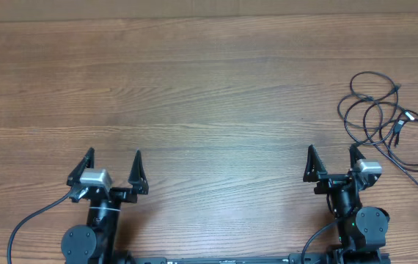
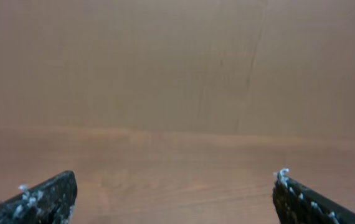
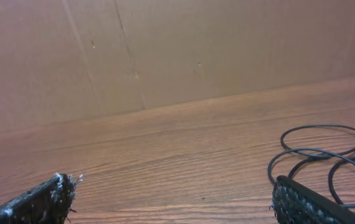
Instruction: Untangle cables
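Note:
The cables (image 1: 385, 121) lie as a loose tangle of thin black cords with small plug ends at the table's right side. In the right wrist view the loops (image 3: 327, 155) show at the right, just beyond my right fingertip. My right gripper (image 1: 334, 161) is open and empty, near the front edge, just left of and in front of the tangle; it also shows in the right wrist view (image 3: 174, 199). My left gripper (image 1: 114, 165) is open and empty at the front left, far from the cables; it also shows in the left wrist view (image 2: 174, 196).
The wooden table (image 1: 194, 88) spreads wide ahead of both grippers. A brown cardboard wall (image 3: 165, 50) stands along the far edge. Thicker black arm cables (image 1: 26, 224) run from the arm bases at the front.

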Tool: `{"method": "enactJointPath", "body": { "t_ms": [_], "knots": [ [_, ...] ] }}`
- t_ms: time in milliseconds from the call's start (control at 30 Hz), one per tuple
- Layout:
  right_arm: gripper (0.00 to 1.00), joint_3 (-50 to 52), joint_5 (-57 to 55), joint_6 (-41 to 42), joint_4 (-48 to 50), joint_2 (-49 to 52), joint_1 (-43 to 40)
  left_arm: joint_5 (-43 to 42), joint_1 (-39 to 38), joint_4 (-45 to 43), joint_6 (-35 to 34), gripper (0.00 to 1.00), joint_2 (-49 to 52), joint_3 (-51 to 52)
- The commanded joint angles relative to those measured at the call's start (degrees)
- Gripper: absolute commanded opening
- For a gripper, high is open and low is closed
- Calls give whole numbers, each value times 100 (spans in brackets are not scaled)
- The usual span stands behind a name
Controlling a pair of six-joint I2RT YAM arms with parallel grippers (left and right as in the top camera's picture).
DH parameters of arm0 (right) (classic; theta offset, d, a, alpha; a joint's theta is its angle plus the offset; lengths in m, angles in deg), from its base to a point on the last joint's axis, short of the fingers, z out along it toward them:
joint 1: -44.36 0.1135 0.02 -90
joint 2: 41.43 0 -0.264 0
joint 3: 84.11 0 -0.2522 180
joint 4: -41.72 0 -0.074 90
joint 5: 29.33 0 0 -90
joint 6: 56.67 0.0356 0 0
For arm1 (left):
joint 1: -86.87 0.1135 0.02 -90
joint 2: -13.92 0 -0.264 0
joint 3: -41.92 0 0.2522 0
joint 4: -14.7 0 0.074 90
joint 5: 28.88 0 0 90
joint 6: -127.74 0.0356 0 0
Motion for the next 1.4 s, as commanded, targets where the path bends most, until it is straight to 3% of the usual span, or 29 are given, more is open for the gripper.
{"method": "enactJointPath", "body": {
  "t_ms": [0,100,267,433,567,1367],
  "knots": [
    [100,59,24,-15,33,-57,20,144,-31,-765,341,100,-90,365],
    [100,59,22,-13,33,-57,20,238,-31,-1661,616,99,-90,708],
    [100,59,22,-13,33,-57,20,581,-31,-2291,608,100,-90,1121],
    [100,59,24,-15,33,-57,20,667,-31,-1591,575,99,-90,1182],
    [100,59,24,-15,33,-57,20,671,-31,-378,409,99,-90,1185],
    [100,59,22,-13,33,-57,20,575,-31,-330,415,100,-87,1180]
  ]
}}
